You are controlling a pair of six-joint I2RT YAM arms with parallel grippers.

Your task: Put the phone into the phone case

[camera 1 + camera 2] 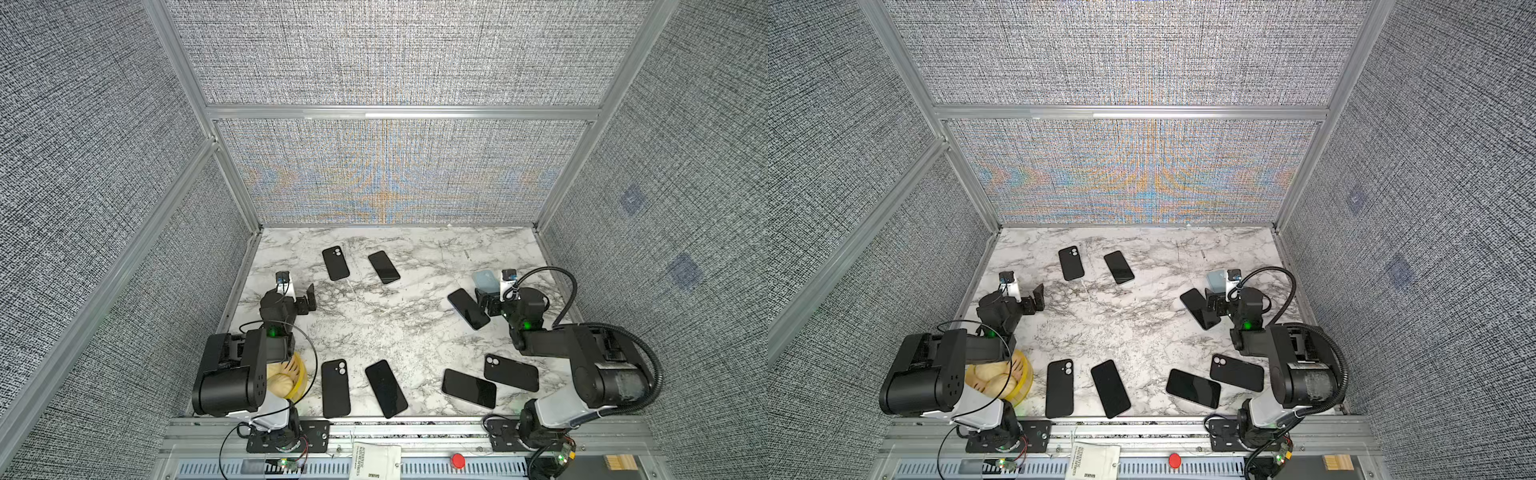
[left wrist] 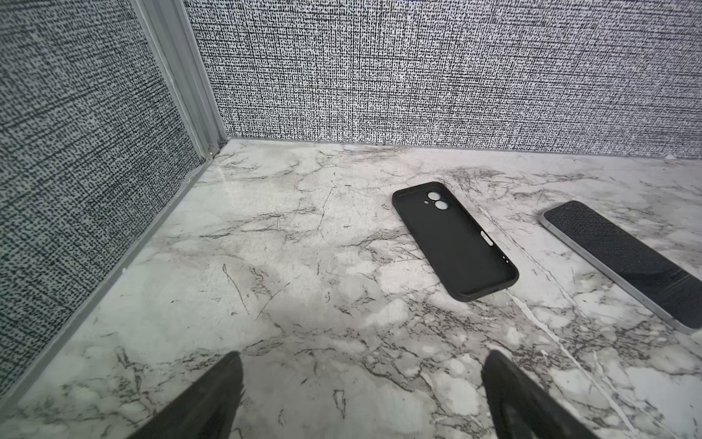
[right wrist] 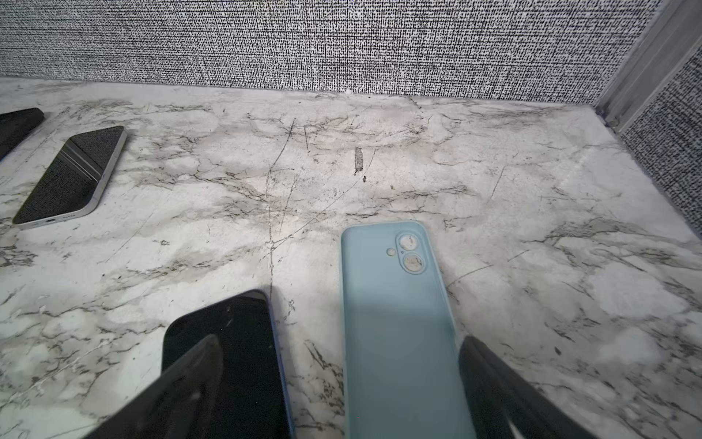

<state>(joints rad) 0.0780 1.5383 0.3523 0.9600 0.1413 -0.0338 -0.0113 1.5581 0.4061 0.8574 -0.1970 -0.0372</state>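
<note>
The phone [image 3: 243, 323] is laid flat, screen up, just beside the blue case [image 3: 399, 323], on the table [image 3: 380, 171]. The right gripper [image 3: 340, 346] is positioned over both, jaws released and wide apart; nothing is grasped. The left gripper [image 2: 361, 361] is stationed well apart from the blue case, likewise released and empty. The phone is judged rigid, fairly heavy, glass-faced and slippery; it should be taken across its 2 long edges, near mid-length. The blue case is judged light and pliable; it should be pinned at 1 end while the phone is pressed in, corner first.
</note>
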